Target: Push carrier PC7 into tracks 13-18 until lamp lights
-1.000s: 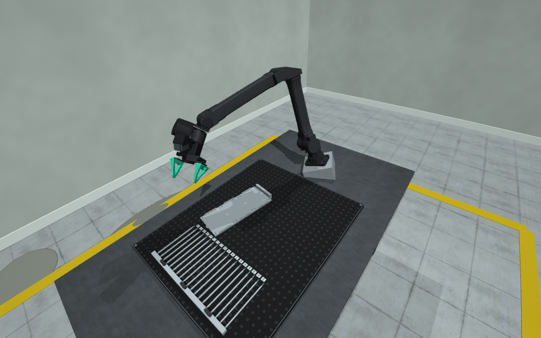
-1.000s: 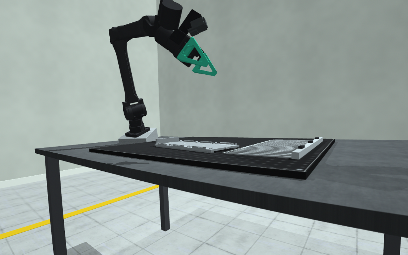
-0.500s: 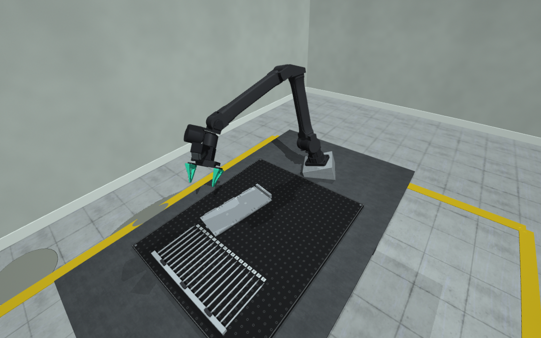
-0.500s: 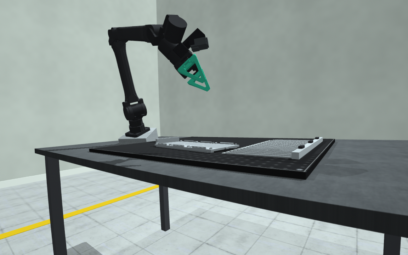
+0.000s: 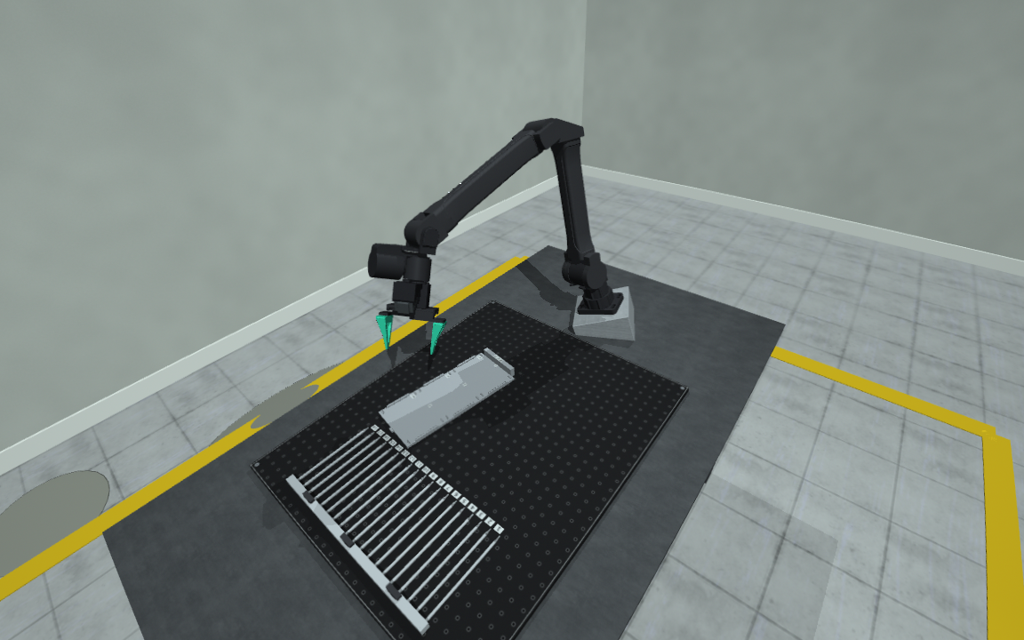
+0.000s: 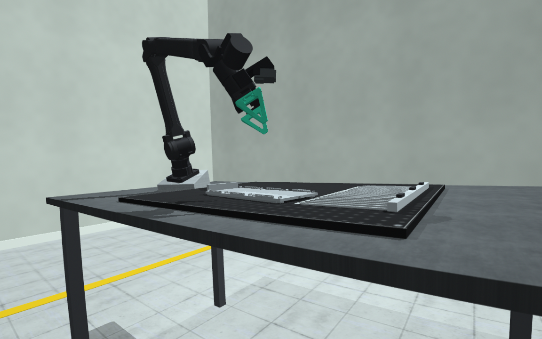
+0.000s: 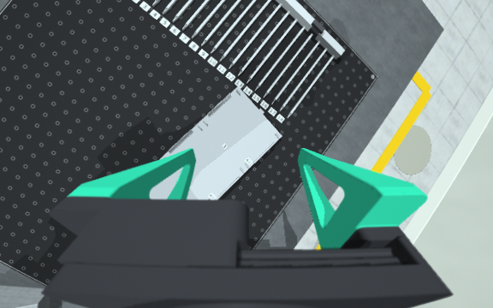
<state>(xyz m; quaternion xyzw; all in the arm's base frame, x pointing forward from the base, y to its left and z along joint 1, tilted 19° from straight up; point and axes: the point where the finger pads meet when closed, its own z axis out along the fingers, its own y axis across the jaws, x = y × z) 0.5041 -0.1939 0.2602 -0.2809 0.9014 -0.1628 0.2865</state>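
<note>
The grey flat carrier PC7 (image 5: 449, 396) lies on the black pegboard, its far end next to the number tiles of the loading rails RAILS (image 5: 394, 504). It also shows in the side view (image 6: 261, 193) and in the wrist view (image 7: 229, 145), in front of the rightmost tracks (image 7: 302, 81). Its raised handle end (image 5: 500, 359) points toward the arm's base (image 5: 602, 306). My gripper (image 5: 410, 334) with green fingers is open and empty, high above the board near the carrier's handle end, off to one side. It also shows in the side view (image 6: 256, 116). The lamps on the stop bar (image 5: 350, 540) are dark.
The pegboard (image 5: 500, 445) lies on a dark table (image 6: 433, 236). The stop bar (image 6: 407, 196) closes the rails' far end. A yellow floor line (image 5: 205, 445) runs beside the table.
</note>
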